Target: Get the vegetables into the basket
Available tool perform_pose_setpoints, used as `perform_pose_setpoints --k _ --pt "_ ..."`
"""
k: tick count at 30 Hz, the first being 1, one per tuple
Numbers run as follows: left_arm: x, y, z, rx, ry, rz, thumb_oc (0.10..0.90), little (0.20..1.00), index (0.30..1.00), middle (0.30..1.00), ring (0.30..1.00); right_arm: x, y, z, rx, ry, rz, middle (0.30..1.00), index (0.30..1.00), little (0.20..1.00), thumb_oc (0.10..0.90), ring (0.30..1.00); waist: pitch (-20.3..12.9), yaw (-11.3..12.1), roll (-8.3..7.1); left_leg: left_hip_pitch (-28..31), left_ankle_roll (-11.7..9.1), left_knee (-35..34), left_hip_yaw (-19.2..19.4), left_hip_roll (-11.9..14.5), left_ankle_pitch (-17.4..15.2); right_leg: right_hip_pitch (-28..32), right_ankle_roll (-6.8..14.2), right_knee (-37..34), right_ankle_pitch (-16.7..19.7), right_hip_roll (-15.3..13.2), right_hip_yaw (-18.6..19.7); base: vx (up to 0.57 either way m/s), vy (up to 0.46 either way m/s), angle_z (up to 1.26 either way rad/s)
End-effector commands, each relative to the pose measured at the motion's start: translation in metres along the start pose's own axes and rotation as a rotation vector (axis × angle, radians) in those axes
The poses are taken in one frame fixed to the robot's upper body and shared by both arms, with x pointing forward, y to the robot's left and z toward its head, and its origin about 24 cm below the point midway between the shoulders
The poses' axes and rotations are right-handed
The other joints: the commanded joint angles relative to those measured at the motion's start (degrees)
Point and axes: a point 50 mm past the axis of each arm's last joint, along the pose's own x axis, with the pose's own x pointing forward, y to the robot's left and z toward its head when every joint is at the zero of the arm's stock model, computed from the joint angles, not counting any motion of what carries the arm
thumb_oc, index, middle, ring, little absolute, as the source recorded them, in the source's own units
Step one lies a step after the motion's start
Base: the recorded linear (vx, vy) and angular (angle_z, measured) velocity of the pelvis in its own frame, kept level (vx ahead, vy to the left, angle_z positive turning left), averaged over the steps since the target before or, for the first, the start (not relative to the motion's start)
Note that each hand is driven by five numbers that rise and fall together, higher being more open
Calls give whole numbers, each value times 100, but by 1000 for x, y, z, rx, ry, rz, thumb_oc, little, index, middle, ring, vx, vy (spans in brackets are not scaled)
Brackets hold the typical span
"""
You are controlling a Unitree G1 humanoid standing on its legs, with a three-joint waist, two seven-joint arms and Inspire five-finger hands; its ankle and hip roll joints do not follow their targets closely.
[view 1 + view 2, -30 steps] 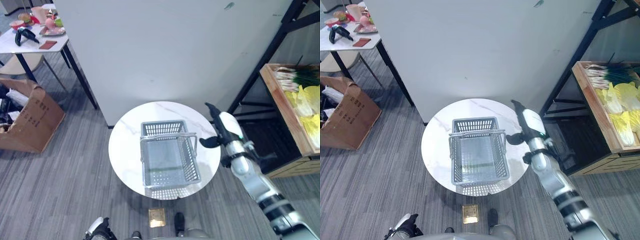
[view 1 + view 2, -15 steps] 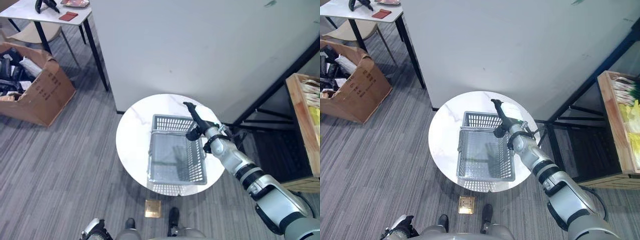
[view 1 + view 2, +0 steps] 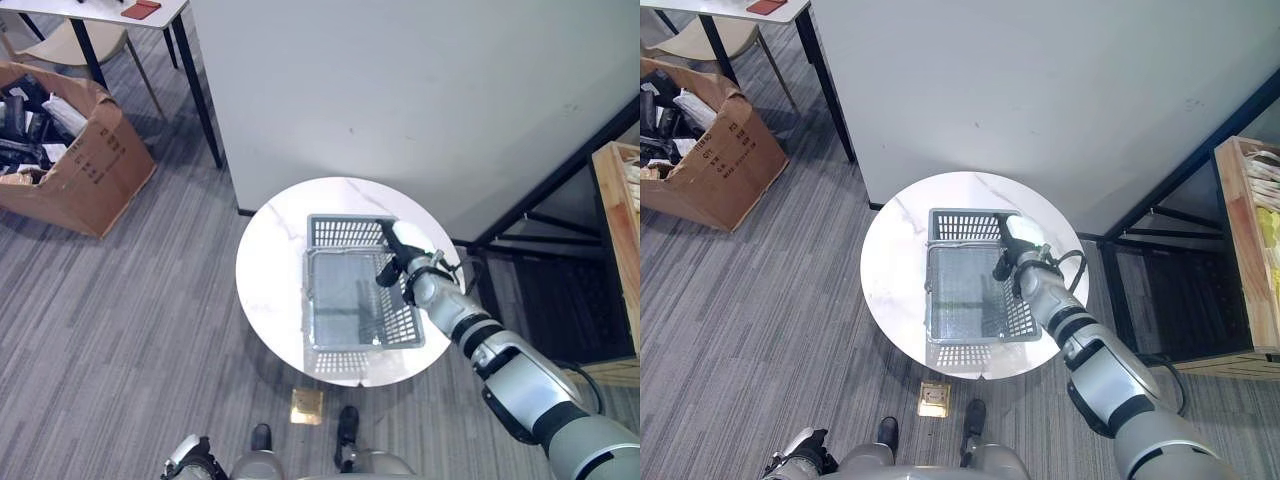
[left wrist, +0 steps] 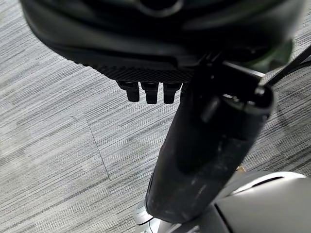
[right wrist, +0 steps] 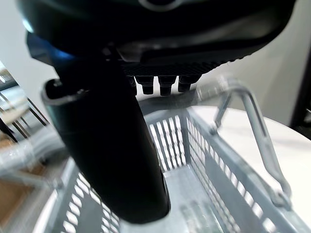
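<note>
My right hand (image 3: pixel 405 262) sits at the middle of the left eye view, over the right rim of the grey basket (image 3: pixel 345 345), close beside the raised handle (image 3: pixel 345 250) that spans it. I judge it is there to take that handle, since the basket has to go to the vegetables or they to it, and nothing lies in it yet. In my right wrist view the thumb (image 5: pixel 109 145) stands out long and straight across the picture, with a short row of fingertips (image 5: pixel 160 87) showing beside it. The fingers look relaxed rather than curled, and I see nothing caught between them, so I read the hand as open and holding nothing. The handle bar passes just past those fingertips, though I cannot tell whether it touches them. The basket is a slatted plastic one, rectangular with open-work walls and a solid floor, empty, standing square on the round white marble-topped table (image 3: pixel 265 290) in the centre of the frame. The vegetables (image 3: pixel 1268 215) are well apart from it, at the far right edge of the right eye view, pale yellow and whitish leaves lying in a wooden crate (image 3: pixel 1237 250) on a dark shelf frame. My left hand (image 3: pixel 190 458) hangs low at the bottom edge of the left eye view, idle; its wrist view looks down on grey striped carpet (image 4: pixel 53 126), with the thumb and fingertips loose and nothing in them.
</note>
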Motion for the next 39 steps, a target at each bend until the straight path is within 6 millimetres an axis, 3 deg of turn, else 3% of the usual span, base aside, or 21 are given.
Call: perform_pose_setpoints --k 1,3,4,5,16,23,28,29,32,34,39 --pt "1 0 9 28 -3 5 900 1000 1000 1000 1000 15 -50 35 -67 -102 -130 1000 1000 1000 900 1000 137 18 -148 -29 -14 -9 121 -172 114 603 584 79 -323 -271 283 0 0 0" --pt "1 -1 10 32 -8 1 900 1000 1000 1000 1000 15 -46 37 -74 -104 -118 1000 1000 1000 900 1000 137 17 -143 -25 -19 -9 103 -166 114 609 583 74 -321 -265 279 0 0 0" --pt "1 0 11 33 -10 2 900 1000 1000 1000 1000 15 -45 38 -72 -106 -113 550 550 550 578 550 146 15 -144 -28 -22 -9 98 -162 118 604 580 74 -318 -259 277 0 0 0" --pt "1 0 11 33 -10 2 900 1000 1000 1000 1000 15 -45 38 -72 -107 -113 300 300 300 400 300 146 14 -144 -28 -22 -9 97 -162 119 603 580 74 -318 -259 277 0 0 0" --pt "0 -2 7 54 10 -14 900 1000 1000 1000 1000 10 -39 33 -46 -114 -102 300 300 300 400 300 122 -10 -170 19 -35 -9 82 -133 102 628 564 63 -323 -231 249 0 0 0" --pt "0 -3 -3 50 51 -27 900 1000 1000 1000 1000 -1 -38 19 2 -126 -107 300 300 300 400 300 50 -115 -152 110 -30 -9 133 -139 64 676 567 72 -326 -239 285 -2 3 -1" --pt "0 -3 -11 27 81 -41 900 1000 1000 1000 1000 -20 -53 -16 50 -100 -183 300 300 300 400 300 -73 -284 -75 248 -12 -9 189 -152 -1 751 584 97 -344 -253 329 9 14 -3" --pt "0 -4 -11 26 83 -52 900 1000 1000 1000 1000 -30 -56 -37 53 -57 -202 300 300 300 400 300 -143 -362 -38 314 0 -9 215 -161 -32 790 592 113 -365 -262 353 4 20 -5" --pt "0 -5 -13 21 90 -60 900 1000 1000 1000 1000 -37 -57 -51 42 -25 -210 300 300 300 400 300 -199 -400 -13 369 3 -9 241 -162 -53 821 596 122 -377 -265 385 13 11 -10" --pt "-1 -8 -16 18 99 -77 900 1000 1000 1000 1000 -53 -58 -85 44 68 -229 300 300 300 400 300 -289 -515 64 445 9 -9 297 -176 -85 855 602 154 -398 -278 433 7 14 -17" --pt "-1 -10 -14 16 89 -86 900 1000 1000 1000 1000 -70 -61 -114 7 152 -252 300 300 300 400 300 -343 -626 138 497 17 -9 339 -187 -94 850 608 199 -411 -277 484 -8 4 -12"
